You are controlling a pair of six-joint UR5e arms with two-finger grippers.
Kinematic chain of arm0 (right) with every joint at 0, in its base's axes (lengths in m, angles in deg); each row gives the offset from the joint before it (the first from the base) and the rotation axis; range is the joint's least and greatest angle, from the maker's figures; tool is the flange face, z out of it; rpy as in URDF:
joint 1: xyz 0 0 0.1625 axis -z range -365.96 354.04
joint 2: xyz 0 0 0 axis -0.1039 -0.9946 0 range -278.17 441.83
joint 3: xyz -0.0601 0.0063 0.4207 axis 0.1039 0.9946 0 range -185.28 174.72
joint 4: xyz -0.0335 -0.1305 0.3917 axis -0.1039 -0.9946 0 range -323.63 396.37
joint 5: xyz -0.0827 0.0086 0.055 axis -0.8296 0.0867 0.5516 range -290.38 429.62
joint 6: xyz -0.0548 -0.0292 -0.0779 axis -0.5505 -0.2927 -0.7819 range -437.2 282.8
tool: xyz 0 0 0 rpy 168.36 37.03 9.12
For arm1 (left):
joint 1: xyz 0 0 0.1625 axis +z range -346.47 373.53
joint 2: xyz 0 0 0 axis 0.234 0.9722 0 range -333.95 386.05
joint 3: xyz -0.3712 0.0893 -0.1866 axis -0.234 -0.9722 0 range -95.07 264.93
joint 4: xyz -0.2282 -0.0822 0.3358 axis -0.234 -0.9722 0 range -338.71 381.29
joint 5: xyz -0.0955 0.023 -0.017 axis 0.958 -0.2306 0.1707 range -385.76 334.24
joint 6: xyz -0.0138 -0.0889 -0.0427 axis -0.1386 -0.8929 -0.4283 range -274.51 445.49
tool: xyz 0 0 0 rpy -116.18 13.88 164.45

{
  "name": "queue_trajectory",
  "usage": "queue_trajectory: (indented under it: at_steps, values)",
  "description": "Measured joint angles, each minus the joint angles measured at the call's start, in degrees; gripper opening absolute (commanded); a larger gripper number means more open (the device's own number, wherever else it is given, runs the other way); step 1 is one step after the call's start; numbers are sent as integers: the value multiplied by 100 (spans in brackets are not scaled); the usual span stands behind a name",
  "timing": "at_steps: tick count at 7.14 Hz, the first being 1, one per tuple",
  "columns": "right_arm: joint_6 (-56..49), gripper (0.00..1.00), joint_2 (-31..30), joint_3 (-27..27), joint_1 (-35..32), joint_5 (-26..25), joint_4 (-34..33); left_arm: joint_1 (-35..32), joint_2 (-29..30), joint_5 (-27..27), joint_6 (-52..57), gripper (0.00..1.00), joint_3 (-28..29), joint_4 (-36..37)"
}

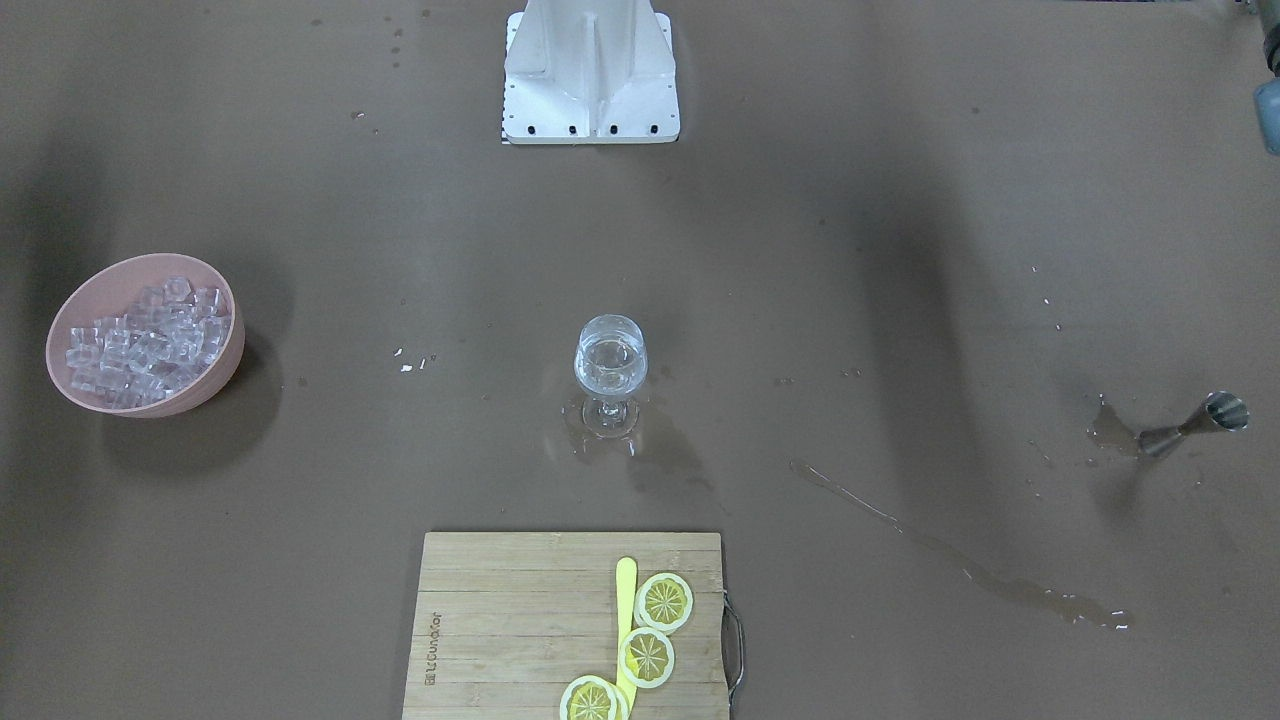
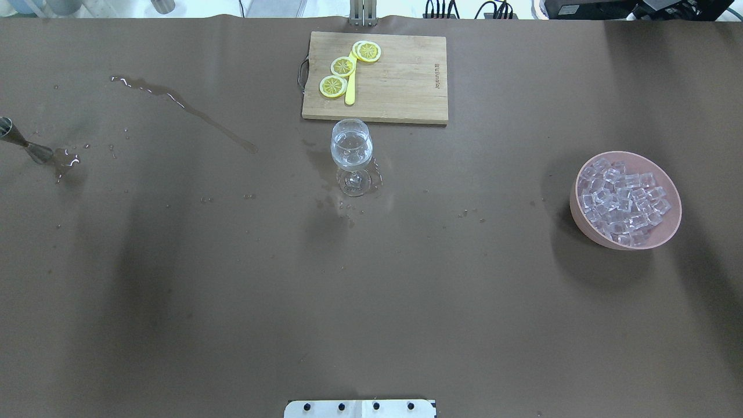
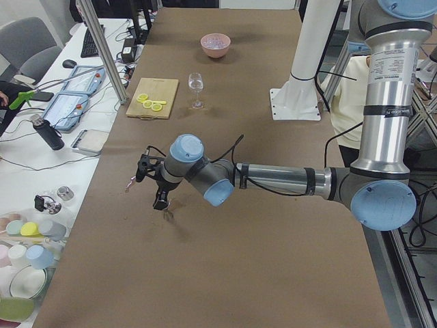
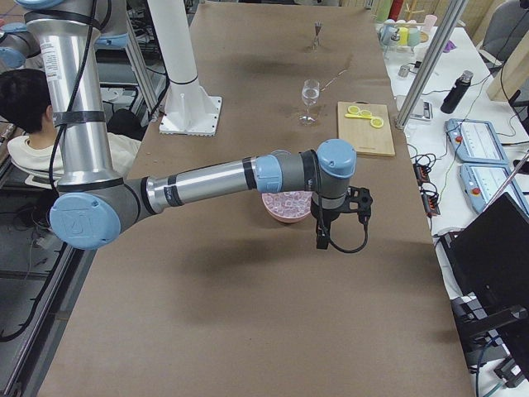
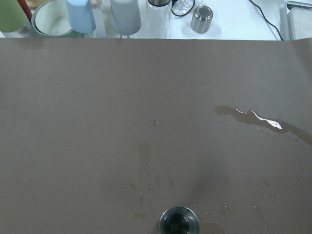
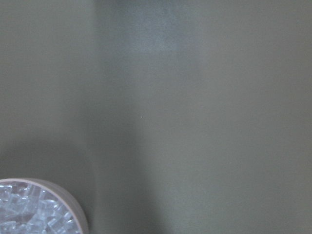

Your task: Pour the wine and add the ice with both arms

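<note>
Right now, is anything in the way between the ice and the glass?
Nothing solid does. Between the ice in the pink bowl and the glass lie only small drops; the cutting board sits aside.

Light even, diffuse, from above. I see soft broad shadow bands across the table (image 2: 406,302). White glare on the spill (image 5: 265,122). Right wrist view dim, soft-focused, greenish.

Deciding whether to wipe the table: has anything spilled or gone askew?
Yes. A long wet streak crosses the table between the jigger and the glass. A puddle lies at the jigger's foot, and another spreads around the glass's base. Both stand upright.
</note>
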State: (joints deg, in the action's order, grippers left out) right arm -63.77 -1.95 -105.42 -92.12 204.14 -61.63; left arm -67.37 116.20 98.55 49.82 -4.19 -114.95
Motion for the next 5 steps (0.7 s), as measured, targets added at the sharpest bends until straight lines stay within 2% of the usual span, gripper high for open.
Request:
queue_trajectory:
  at_steps: [3, 5]
  values:
    - [1110, 100, 6, -414, 663, -38, 54, 643, -69, -985, -892, 98, 896, -1949]
    - [1580, 100, 51, -555, 1060, -86, 64, 1200, -75, -1710, -1341, 98, 1097, -2586]
